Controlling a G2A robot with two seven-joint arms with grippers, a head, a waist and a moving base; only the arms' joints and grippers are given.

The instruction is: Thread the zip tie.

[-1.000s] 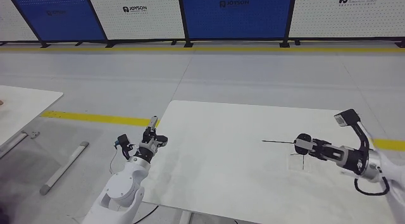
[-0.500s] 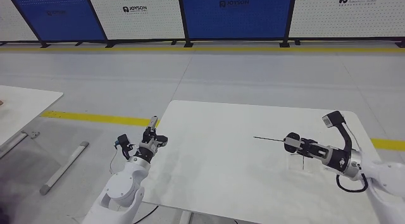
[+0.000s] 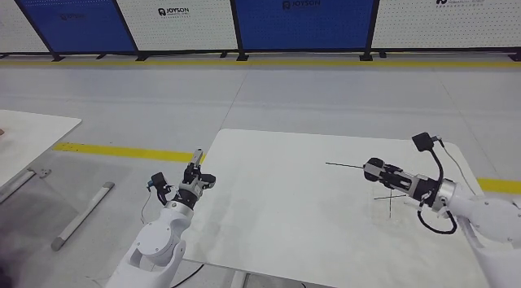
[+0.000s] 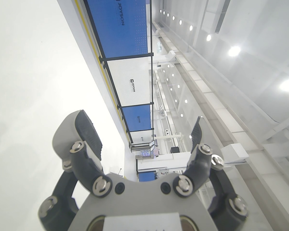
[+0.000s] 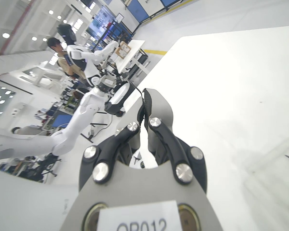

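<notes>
Black zip tie pinched above a white table as one gripper grips and the other waits.

White table [image 3: 285, 207] carries the scene: the right gripper [image 3: 368, 166] hangs over its right half with its jaws pressed together on one end of the zip tie [image 3: 342, 165]. The thin strip sticks out level from the fingertips [image 5: 147, 102] toward the table's middle, clear of the surface. The left gripper [image 4: 139, 118] sits well apart at the table's left edge, its jaws spread wide with nothing between the ribbed pads [image 4: 86, 131], which point out toward the barrier panels. Near the right arm, two thin dark strips [image 3: 389, 198] lie on the tabletop. A clear plastic tray [image 5: 274, 155] rests just beside that gripper.
</notes>
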